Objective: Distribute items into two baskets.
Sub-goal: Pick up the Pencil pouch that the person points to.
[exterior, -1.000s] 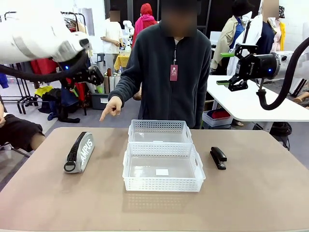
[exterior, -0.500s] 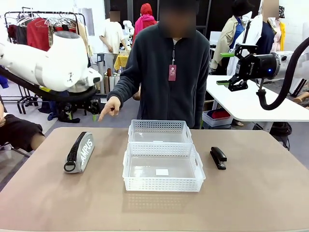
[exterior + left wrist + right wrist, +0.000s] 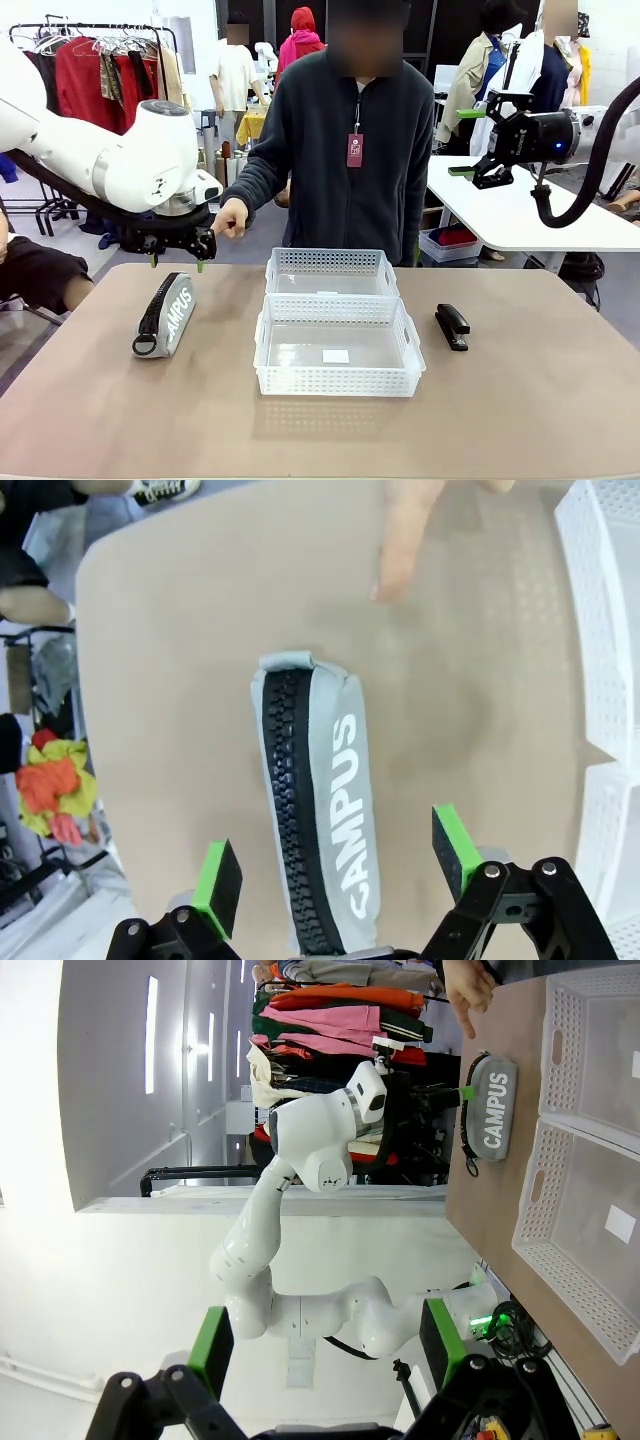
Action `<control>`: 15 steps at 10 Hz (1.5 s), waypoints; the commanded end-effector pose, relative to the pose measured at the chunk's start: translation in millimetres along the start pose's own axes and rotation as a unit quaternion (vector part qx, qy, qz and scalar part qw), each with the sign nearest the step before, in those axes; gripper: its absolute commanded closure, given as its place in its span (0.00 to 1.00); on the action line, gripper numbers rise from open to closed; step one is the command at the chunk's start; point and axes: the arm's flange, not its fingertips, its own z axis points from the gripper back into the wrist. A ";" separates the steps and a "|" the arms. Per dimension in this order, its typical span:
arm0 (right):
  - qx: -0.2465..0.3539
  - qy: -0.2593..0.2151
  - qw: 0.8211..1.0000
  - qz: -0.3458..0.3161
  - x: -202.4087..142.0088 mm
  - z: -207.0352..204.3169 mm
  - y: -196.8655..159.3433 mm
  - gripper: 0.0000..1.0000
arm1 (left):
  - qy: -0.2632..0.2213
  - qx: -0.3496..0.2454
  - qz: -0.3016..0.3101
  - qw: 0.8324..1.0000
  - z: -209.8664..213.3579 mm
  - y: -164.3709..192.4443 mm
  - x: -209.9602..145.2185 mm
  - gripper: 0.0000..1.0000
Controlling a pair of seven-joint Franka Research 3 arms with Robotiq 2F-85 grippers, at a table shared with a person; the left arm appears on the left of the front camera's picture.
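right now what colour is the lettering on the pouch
White, on the grey pouch; it shows best in the left wrist view.

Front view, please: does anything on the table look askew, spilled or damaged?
Nothing stands out. The CAMPUS pouch lies flat left of the near basket and far basket, the stapler right of them; the open left gripper hovers over the pouch.

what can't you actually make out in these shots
- Left wrist view: the pouch's near end, cut off at the bottom edge by the left gripper's body.
- Front view: the pouch's first letter, turned out of sight round its side.
- Front view: the white label in the near basket, print too small to read.
- Front view: the person's hand, its pointing finger hidden behind the left arm.
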 end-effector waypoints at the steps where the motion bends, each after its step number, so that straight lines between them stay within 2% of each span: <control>1: -0.002 0.001 1.000 0.000 -0.1 -0.4 1.4 0.00 | 0.019 0.005 0.021 1.000 -5.2 4.5 -6.8 0.00; 6: -0.002 0.001 1.000 0.000 -0.1 -0.4 1.4 0.00 | 0.123 -0.036 0.055 0.990 -29.5 27.4 -17.8 0.00; 8: -0.002 0.001 1.000 0.000 -0.1 -0.4 1.4 0.00 | 0.126 -0.054 0.042 0.990 -35.9 30.3 -18.2 0.00; 10: -0.002 0.001 1.000 0.000 -0.1 -0.4 1.4 0.00 | 0.112 -0.042 0.034 0.992 -43.0 30.9 -18.8 0.00; 11: -0.002 0.001 1.000 0.000 -0.1 -0.4 1.4 0.00 | 0.124 -0.046 0.045 0.990 -42.8 32.3 -18.2 0.19; 15: -0.002 0.001 1.000 0.000 -0.1 -0.4 1.4 0.00 | 0.119 -0.045 0.050 0.991 -41.8 36.5 -18.2 0.97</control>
